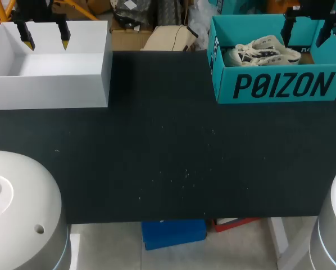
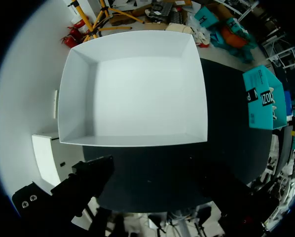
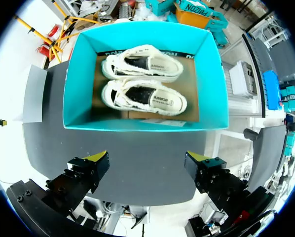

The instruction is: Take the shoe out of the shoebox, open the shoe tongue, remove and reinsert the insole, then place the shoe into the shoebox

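1. Black table [image 1: 168,157] carries both boxes.
2. White box [image 1: 50,87] sits at the far left corner.
3. Teal shoebox [image 1: 280,84] sits at the far right, lid off.
4. Two white sneakers [image 3: 145,96] lie side by side inside the shoebox.
5. Left end effector [image 1: 45,40] hangs over the white box, fingers spread wide, holding nothing.
6. Right end effector [image 3: 147,158] hovers over the shoebox, also wide and holding nothing.

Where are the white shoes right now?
In the head view, both shoes lie side by side inside the teal shoebox, at the far right of the table.
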Action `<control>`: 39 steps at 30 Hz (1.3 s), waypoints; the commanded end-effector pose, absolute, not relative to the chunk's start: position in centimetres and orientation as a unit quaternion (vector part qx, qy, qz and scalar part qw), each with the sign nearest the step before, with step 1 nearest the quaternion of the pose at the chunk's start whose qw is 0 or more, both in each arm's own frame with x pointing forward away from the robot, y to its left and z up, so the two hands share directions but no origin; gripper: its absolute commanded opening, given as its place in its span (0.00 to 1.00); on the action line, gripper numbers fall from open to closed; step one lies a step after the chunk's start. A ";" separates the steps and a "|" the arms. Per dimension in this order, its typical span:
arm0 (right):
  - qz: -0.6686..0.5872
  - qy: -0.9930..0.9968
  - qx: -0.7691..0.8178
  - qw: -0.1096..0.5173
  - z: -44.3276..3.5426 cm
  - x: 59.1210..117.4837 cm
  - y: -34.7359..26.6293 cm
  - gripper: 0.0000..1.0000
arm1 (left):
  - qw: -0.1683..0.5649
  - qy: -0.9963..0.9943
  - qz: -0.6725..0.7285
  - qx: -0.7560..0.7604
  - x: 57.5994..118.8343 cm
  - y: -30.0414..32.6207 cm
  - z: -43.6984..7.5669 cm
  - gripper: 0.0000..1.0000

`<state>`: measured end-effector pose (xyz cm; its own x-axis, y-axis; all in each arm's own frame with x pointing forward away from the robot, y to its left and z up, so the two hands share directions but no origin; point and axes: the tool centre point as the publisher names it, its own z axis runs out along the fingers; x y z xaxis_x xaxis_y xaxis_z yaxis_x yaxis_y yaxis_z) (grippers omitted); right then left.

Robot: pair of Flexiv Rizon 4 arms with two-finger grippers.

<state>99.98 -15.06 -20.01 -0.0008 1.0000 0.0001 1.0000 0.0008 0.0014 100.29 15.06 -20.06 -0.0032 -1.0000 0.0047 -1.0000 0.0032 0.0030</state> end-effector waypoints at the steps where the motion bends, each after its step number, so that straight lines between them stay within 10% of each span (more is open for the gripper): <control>1: 0.000 0.707 0.707 0.000 -20.0 100.0 -15.0 1.00 | 0.002 -0.708 -0.001 0.707 100.2 15.0 -20.0 1.00; 9: 0.008 0.771 0.637 0.004 -19.8 102.5 -13.5 1.00 | 0.002 -0.708 -0.001 0.707 100.2 15.0 -20.0 1.00; 15: 0.013 0.978 0.190 0.087 -18.3 102.8 -13.7 1.00 | 0.002 -0.708 -0.001 0.707 100.2 15.0 -20.0 1.00; 39: 0.014 0.992 0.095 0.077 -17.5 103.2 -14.0 1.00 | 0.002 -0.708 -0.001 0.707 100.2 15.0 -20.0 1.00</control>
